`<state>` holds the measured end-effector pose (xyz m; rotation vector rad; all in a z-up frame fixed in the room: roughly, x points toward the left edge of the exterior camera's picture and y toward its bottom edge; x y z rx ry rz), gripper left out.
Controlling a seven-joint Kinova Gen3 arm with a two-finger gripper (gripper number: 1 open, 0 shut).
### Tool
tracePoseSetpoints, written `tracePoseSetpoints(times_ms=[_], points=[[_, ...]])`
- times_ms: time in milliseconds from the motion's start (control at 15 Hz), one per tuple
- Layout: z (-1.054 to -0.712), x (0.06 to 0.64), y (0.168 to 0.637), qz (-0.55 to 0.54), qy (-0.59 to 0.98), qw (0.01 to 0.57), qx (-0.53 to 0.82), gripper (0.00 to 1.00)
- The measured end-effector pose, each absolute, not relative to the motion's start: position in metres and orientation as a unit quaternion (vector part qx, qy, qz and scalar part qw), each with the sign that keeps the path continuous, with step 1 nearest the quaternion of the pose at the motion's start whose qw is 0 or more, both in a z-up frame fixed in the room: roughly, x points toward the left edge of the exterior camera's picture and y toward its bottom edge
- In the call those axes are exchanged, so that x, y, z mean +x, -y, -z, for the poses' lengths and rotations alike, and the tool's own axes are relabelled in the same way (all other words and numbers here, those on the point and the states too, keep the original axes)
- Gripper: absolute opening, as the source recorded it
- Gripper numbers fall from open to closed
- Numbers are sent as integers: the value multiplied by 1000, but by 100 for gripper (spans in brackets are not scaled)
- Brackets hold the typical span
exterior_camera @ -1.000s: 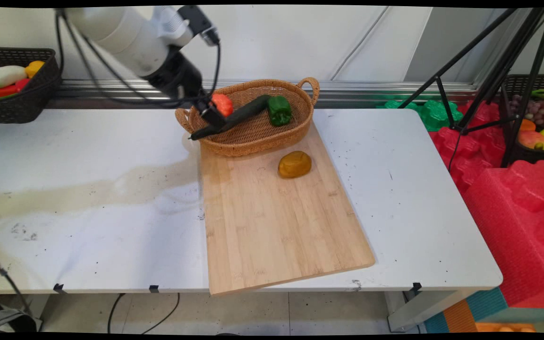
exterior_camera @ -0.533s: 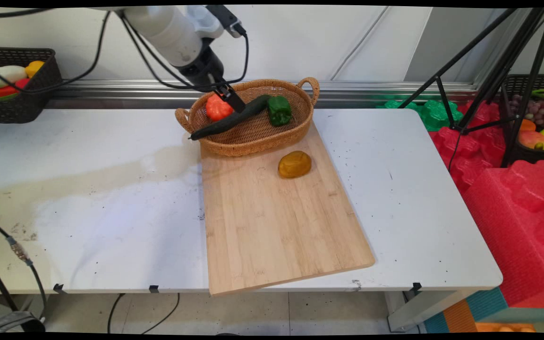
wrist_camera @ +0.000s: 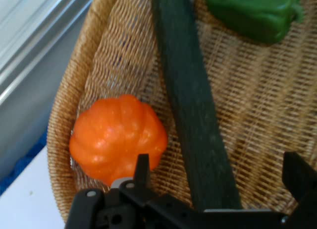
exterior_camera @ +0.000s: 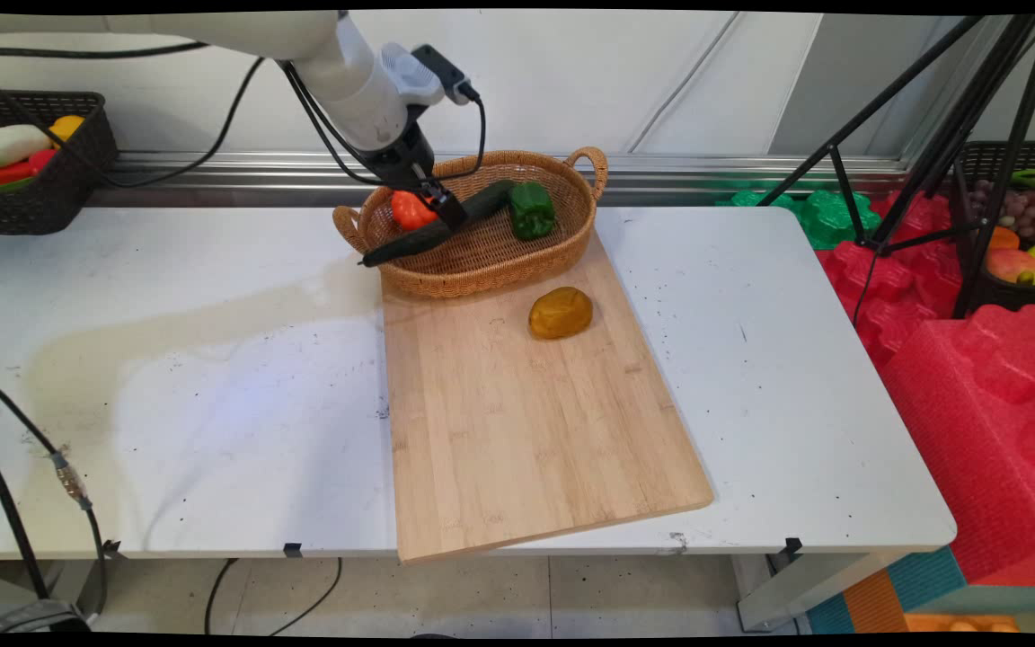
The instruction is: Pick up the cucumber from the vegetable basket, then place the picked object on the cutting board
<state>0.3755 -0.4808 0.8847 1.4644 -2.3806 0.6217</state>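
The jaws (wrist_camera: 215,172) are released: in the hand view the two fingers (wrist_camera: 142,170) stand wide apart, one on each side of the cucumber (wrist_camera: 190,105), and neither is seen to touch it. The cucumber passes between them, so the jaws straddle it without grasping. In the main view the jaws (exterior_camera: 447,208) sit low inside the basket (exterior_camera: 482,270), over the cucumber (exterior_camera: 410,243).

The cucumber lies diagonally in the basket; one end juts out over the rim on the side of the basket's near handle. The pumpkin (wrist_camera: 118,137), small and orange, rests on the basket floor just beside one finger, on the side of the cucumber nearer the wall; in the main view the pumpkin (exterior_camera: 408,209) is partly hidden by the jaws. The green pepper (wrist_camera: 252,13) lies beyond the jaws, at the cucumber's far end, also inside the basket (wrist_camera: 74,80).

The basket stands on the far end of a board (exterior_camera: 526,422), which rests on the white bench (exterior_camera: 167,404). A potato (exterior_camera: 561,312) lies on the board, outside the basket, well apart from the jaws.
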Motion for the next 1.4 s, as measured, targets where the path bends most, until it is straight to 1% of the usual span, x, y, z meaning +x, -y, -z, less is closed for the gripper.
tracePoseSetpoints(times_ms=[400, 733, 800, 1067, 1400], points=[[-854, 378, 493, -194, 815, 115, 534, 100], [-842, 377, 494, -185, 806, 109, 552, 100], [-841, 377, 494, -184, 804, 109, 555, 0], [-840, 374, 493, -186, 795, 114, 567, 0], [-853, 372, 486, -201, 781, 125, 579, 0]])
